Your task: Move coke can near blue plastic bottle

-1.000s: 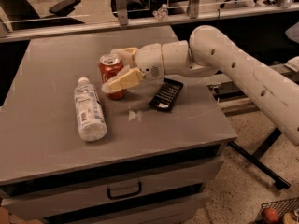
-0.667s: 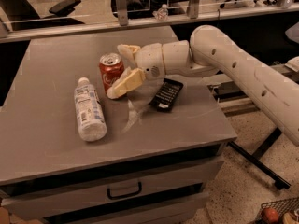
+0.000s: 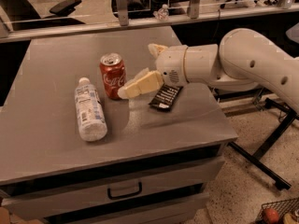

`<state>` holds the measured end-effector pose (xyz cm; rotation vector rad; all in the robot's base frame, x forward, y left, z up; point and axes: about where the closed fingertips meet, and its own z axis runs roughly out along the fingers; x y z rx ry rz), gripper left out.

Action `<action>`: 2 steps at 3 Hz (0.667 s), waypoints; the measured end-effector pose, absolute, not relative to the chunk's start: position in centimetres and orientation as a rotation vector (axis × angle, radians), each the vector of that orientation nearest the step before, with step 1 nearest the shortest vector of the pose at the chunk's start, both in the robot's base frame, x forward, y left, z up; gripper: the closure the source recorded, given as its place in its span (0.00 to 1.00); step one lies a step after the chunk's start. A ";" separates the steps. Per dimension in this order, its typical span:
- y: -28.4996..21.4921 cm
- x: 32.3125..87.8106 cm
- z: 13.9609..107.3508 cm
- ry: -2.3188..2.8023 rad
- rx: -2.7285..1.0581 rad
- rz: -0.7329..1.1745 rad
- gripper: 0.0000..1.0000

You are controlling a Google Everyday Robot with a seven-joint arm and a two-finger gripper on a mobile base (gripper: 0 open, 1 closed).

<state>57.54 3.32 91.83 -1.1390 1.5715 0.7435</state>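
Note:
The coke can (image 3: pixel 112 76), red with white script and a silver top, stands upright on the grey table (image 3: pixel 46 143), left of centre. The blue plastic bottle (image 3: pixel 88 108), clear with a white cap and a printed label, lies on its side just left of and in front of the can. My gripper (image 3: pixel 137 70) is just right of the can, open and empty. Its near finger (image 3: pixel 140 84) points at the can's lower right side. The far finger (image 3: pixel 156 48) is behind it. The can is outside the fingers.
A black flat packet (image 3: pixel 164 97) lies on the table under my wrist, right of the can. The table has drawers (image 3: pixel 124 190) in front. A rail (image 3: pixel 140 20) runs behind the table. Black metal legs (image 3: pixel 271 143) stand on the floor at the right.
My gripper has drawn back to the right, off the can. The can stays upright in nearly the same spot next to the bottle. The bottle has not moved.

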 end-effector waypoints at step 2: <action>0.3 56.4 93.7 1.678 -0.998 0.553 0.00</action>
